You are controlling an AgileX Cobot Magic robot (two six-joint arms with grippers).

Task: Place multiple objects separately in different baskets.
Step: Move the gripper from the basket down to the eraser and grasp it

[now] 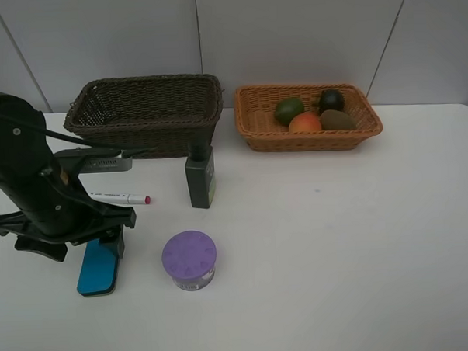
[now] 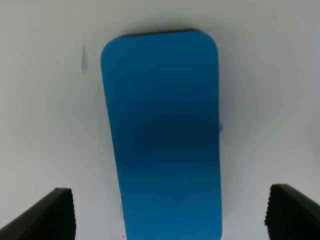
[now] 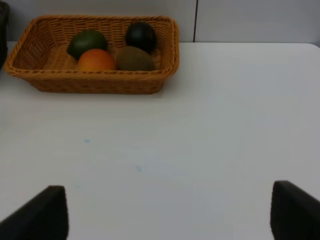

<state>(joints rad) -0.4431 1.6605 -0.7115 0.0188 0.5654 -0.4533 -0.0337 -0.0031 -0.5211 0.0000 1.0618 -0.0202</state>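
A flat, bright blue eraser [image 2: 165, 135], an oblong slab with rounded corners, lies on a plain white tabletop [image 2: 270, 75] and fills the middle of the view, seen from directly above. A soft shadow darkens its middle. The left gripper [image 2: 170, 215] hangs over it with its jaws spread wide. Its two black fingertips [image 2: 50, 215], their inner faces finely ridged, show at the edges of the frame, one on each long side of the eraser and clear of it. A faint grey smudge [image 2: 84, 56] marks the tabletop near the eraser's far corner.
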